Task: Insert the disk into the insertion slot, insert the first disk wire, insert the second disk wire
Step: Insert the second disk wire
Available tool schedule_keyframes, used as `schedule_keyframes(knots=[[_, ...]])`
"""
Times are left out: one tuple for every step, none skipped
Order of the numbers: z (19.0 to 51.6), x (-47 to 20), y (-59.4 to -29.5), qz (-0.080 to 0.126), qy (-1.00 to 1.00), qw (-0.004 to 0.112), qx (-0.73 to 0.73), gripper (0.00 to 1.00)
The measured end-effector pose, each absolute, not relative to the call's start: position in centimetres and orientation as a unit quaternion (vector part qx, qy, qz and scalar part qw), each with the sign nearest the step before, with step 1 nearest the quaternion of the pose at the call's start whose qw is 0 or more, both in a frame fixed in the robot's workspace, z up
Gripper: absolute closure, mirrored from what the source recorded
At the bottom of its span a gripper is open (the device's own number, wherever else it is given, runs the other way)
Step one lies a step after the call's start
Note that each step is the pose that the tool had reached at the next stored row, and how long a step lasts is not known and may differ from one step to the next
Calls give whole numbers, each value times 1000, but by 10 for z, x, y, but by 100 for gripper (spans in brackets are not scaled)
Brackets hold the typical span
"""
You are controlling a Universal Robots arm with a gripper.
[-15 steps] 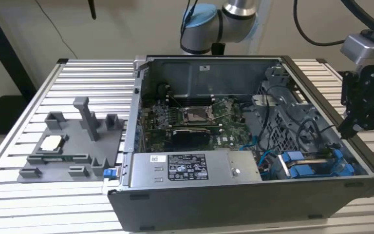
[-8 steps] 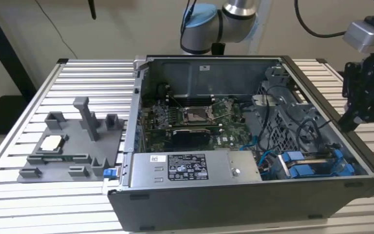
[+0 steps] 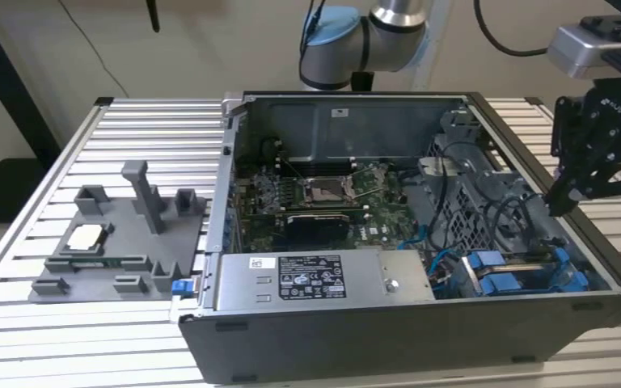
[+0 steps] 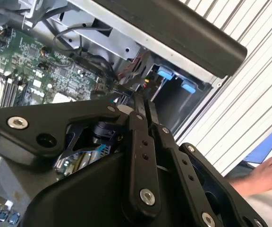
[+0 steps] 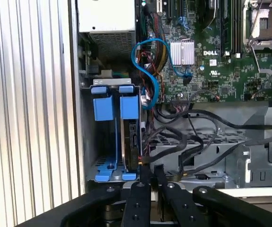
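The insertion slot (image 5: 108, 166) is the grey drive cage with blue plastic parts at the case's corner, also seen in the exterior view (image 3: 510, 273). The disk (image 5: 132, 137) stands edge-on inside it, clipped in its blue carrier. My black gripper (image 5: 150, 171) hangs just off the disk's wire end with its fingers drawn close together, and I see nothing clearly between them. Black wires (image 5: 174, 142) loop right beside the fingertips. In the exterior view the gripper (image 3: 556, 206) hovers over the case's wall on that view's right. The second wrist view shows the gripper (image 4: 143, 99) pointing at the cage.
A silver power-supply box (image 3: 322, 276) lies at the case front, the motherboard (image 3: 322, 194) behind it. A blue cable (image 5: 145, 52) curls beside the cage. A grey fixture tray (image 3: 116, 242) sits on the slatted table at the exterior view's left. A person's hand (image 4: 268, 175) rests outside the case.
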State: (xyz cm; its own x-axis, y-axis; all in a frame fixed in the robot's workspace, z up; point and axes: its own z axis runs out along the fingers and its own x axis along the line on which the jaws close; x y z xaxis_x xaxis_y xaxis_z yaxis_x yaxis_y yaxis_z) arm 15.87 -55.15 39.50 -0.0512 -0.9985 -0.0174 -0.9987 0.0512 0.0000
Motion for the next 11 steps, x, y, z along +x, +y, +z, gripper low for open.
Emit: schedule_keyframes(knots=[[395,155,-551,6,725,6,-688,84],[395,152,-551,6,726,6,-688,84],[396,148,-551,6,726,6,-688,84],[396,145,-551,6,726,7,-688,84],[397,141,-551,6,726,7,-687,84],[397,137,-551,6,726,7,-687,84],[397,133,-551,6,726,7,-687,84],[397,129,-551,6,726,7,-687,84],[397,124,-551,6,726,7,-687,84],[397,120,-551,6,726,7,-687,84],[397,115,-552,5,726,8,-687,84]])
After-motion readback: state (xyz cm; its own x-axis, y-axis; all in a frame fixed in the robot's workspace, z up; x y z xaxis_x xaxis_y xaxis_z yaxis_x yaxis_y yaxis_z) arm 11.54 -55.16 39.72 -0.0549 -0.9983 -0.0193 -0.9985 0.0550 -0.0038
